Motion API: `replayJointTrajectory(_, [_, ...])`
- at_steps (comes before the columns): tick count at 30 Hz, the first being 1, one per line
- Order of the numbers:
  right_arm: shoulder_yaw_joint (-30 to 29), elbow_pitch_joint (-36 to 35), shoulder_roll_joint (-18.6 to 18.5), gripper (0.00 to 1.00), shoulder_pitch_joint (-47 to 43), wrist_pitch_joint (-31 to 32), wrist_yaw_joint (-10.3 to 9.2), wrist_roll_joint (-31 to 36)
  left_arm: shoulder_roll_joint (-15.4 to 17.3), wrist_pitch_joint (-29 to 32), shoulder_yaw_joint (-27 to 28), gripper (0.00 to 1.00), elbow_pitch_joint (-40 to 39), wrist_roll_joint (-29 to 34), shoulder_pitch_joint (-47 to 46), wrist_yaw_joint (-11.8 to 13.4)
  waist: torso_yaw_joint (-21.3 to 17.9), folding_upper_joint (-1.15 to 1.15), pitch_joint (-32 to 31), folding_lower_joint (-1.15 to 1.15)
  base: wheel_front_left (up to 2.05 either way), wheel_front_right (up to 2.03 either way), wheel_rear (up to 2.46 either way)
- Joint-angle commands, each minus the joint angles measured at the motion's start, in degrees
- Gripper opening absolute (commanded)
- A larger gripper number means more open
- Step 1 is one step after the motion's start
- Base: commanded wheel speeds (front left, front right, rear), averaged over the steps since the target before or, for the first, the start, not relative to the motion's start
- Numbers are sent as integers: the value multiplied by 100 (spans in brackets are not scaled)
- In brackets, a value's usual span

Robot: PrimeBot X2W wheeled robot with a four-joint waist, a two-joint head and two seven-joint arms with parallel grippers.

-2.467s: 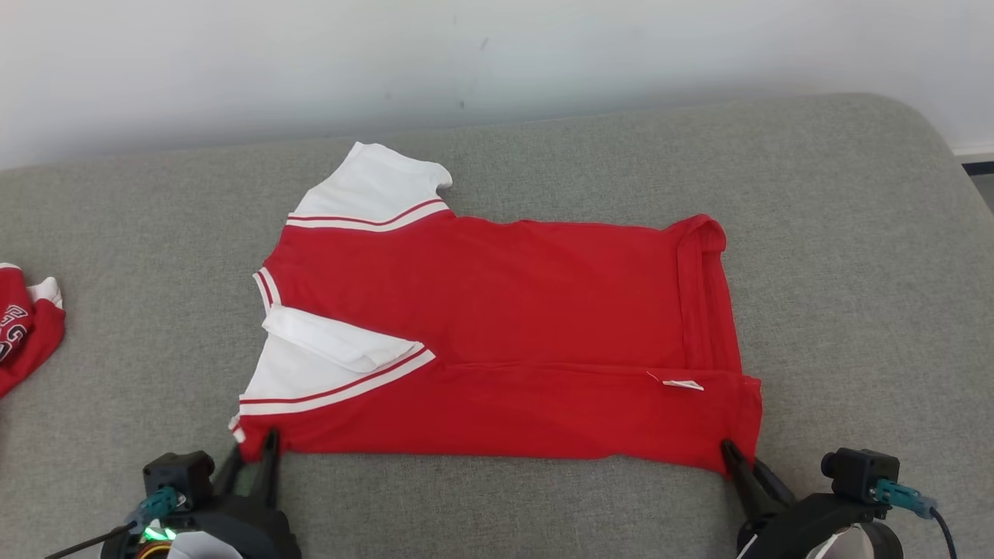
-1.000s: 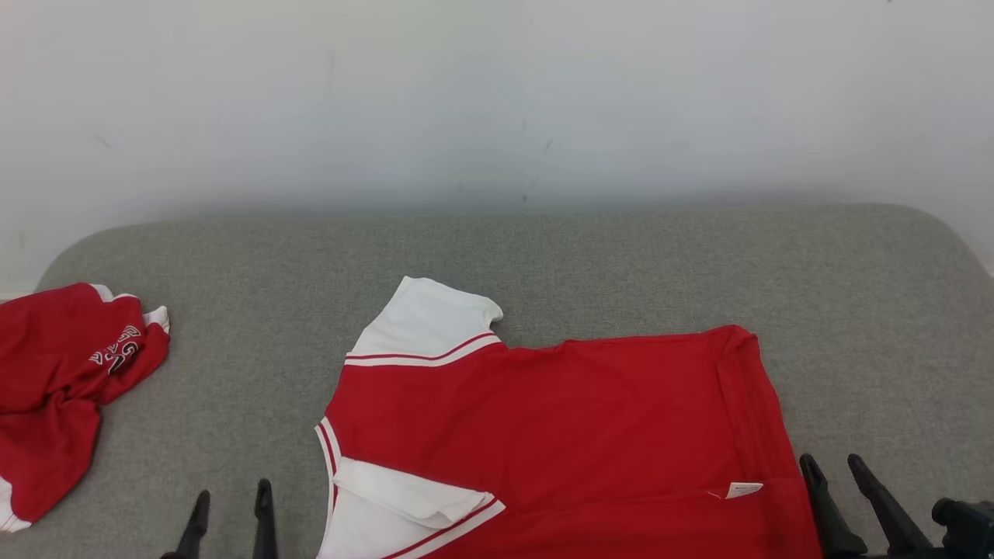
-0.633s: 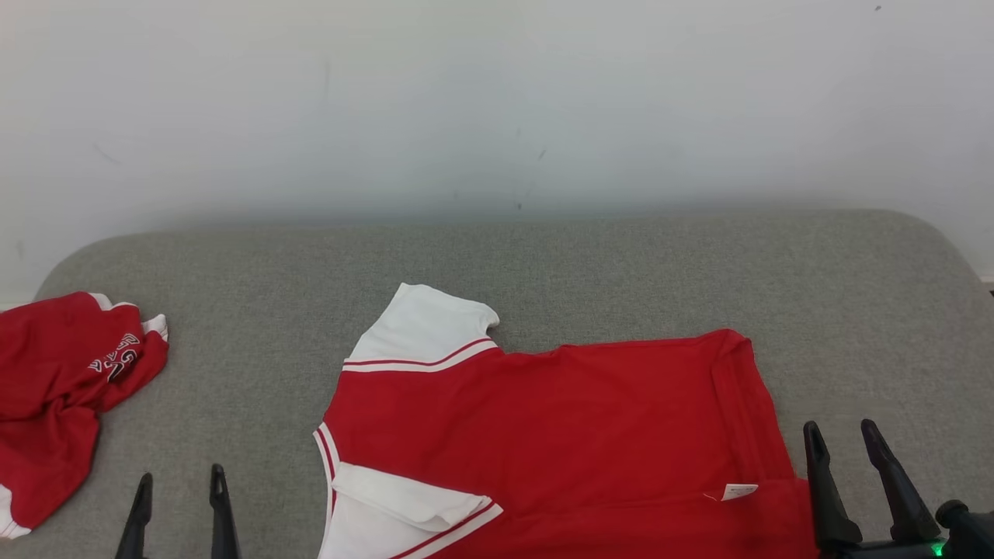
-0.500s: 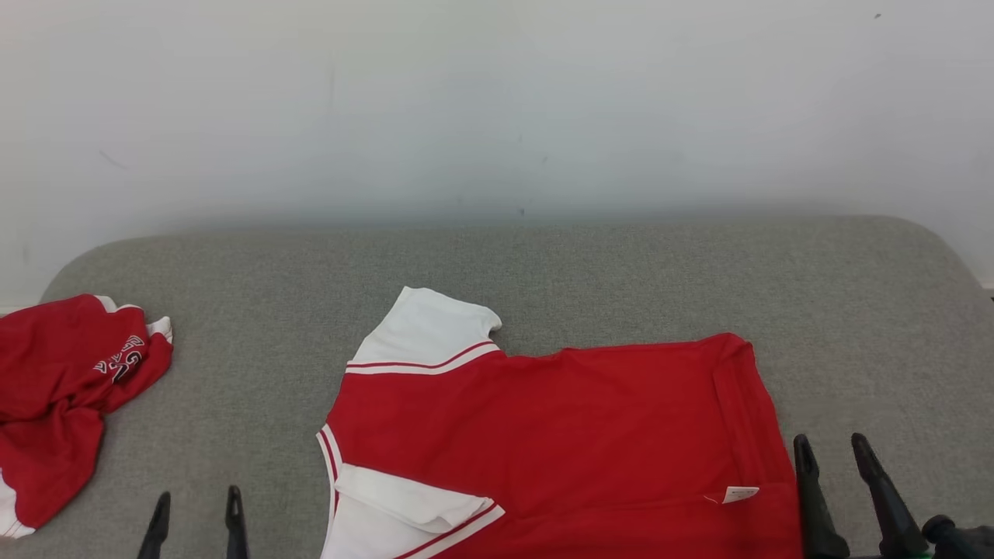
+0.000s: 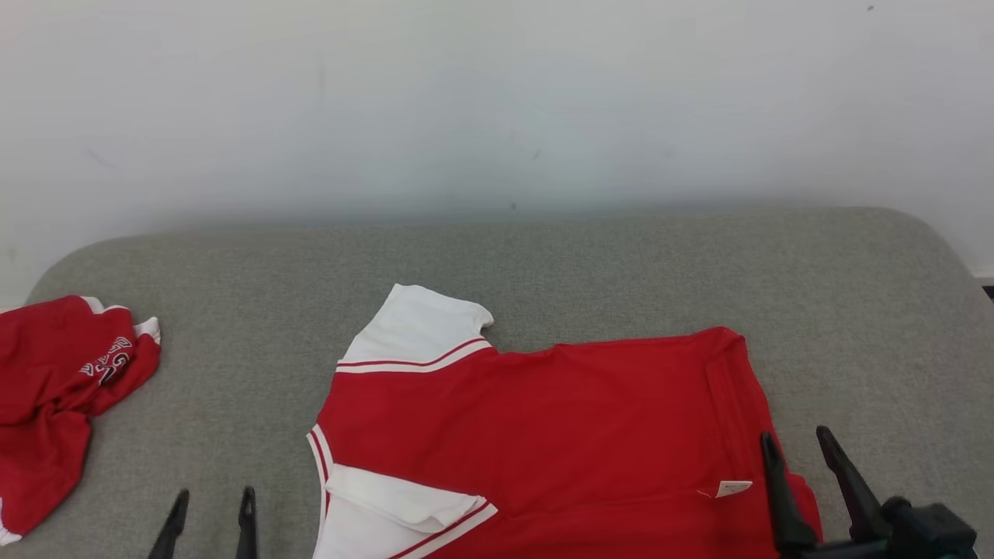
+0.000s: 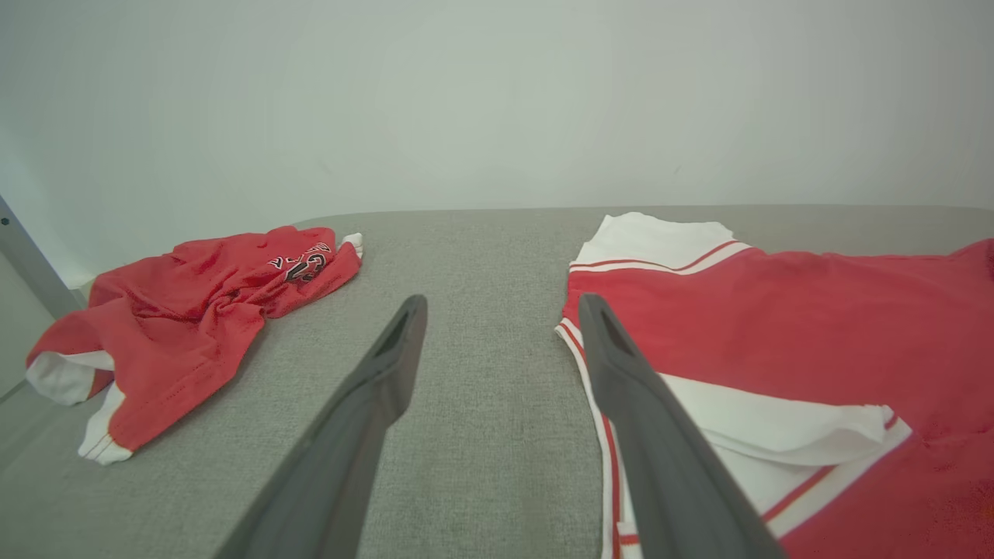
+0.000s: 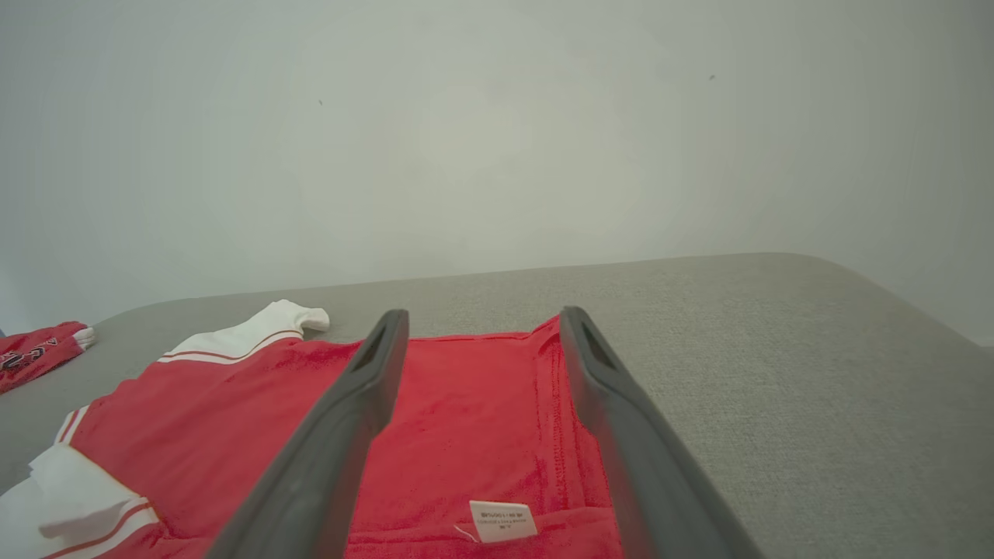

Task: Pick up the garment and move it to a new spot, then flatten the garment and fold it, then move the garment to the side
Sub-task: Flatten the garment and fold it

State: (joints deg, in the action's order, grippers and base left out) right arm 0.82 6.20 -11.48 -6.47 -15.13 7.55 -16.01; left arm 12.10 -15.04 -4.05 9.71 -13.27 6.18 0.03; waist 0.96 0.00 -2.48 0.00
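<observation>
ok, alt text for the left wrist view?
The open, empty left gripper points its two dark fingers across a grey padded surface. A crumpled red garment lies to its left and a spread-out red shirt with white sleeves to its right, against a pale wall.

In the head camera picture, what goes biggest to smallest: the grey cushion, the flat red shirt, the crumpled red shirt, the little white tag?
1. grey cushion
2. flat red shirt
3. crumpled red shirt, partly cut off by the picture's edge
4. white tag
</observation>
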Motion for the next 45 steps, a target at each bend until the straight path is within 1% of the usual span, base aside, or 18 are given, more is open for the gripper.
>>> replayJointTrajectory(1, [22, 74, -45, 100, 139, -1, -14, -97, 43, -18, 34, 100, 9, -41, -203, -25, -125, 0, 112, 0, 0, 0, 0])
replayJointTrajectory(6, [294, 811, -297, 100, 1089, 20, -14, -390, 307, 109, 66, 100, 325, -132, -1056, -280, -441, 0, 450, 0, 0, 0, 0])
replayJointTrajectory(8, [353, 1154, -293, 100, 1526, 61, -14, -477, 364, 265, -2, 100, 461, -179, -1501, -379, -564, 0, 645, 0, 0, 0, 0])
replayJointTrajectory(12, [592, 1928, -315, 100, 2469, 173, -14, -645, 604, 521, -83, 100, 858, -308, -2491, -593, -815, 0, 1119, 0, 0, 0, 0])
replayJointTrajectory(14, [703, 2324, -257, 100, 2932, 187, -14, -725, 713, 662, -166, 100, 1091, -396, -3000, -665, -914, 0, 1348, 0, 0, 0, 0])
replayJointTrajectory(18, [969, 3049, -134, 100, 3742, 226, -14, -827, 915, 1034, -297, 100, 1588, -755, -3869, -735, -1112, 0, 1740, 0, 0, 0, 0])
replayJointTrajectory(20, [1089, 3346, -94, 100, 4093, 196, -14, -898, 1030, 1255, -449, 100, 1830, -946, -4227, -757, -1201, 0, 1901, 0, 0, 0, 0])
replayJointTrajectory(25, [1339, 4024, 47, 100, 4749, 146, -14, -1099, 1323, 1628, -1135, 100, 2203, -1452, -4856, -750, -1349, 0, 2184, 0, 0, 0, 0])
replayJointTrajectory(31, [1616, 4478, 202, 100, 5173, 85, -14, -1344, 1412, 1797, -1701, 100, 2731, -1909, -5357, -744, -1495, 0, 2404, 0, 0, 0, 0])
replayJointTrajectory(38, [2052, 4551, 289, 100, 5462, 34, -14, -1601, 1509, 1815, -1928, 100, 3550, -2198, -5765, -745, -1696, 0, 2582, 0, 0, 0, 0])
replayJointTrajectory(42, [2250, 4524, 302, 100, 5533, 14, -14, -1700, 1523, 1819, -2045, 100, 3811, -2293, -5890, -745, -1737, 0, 2612, 0, 0, 0, 0])
replayJointTrajectory(45, [2428, 4520, 292, 100, 5603, 8, -14, -1817, 1515, 1745, -1942, 100, 4096, -2495, -6021, -743, -1758, 0, 2635, 0, 0, 0, 0])
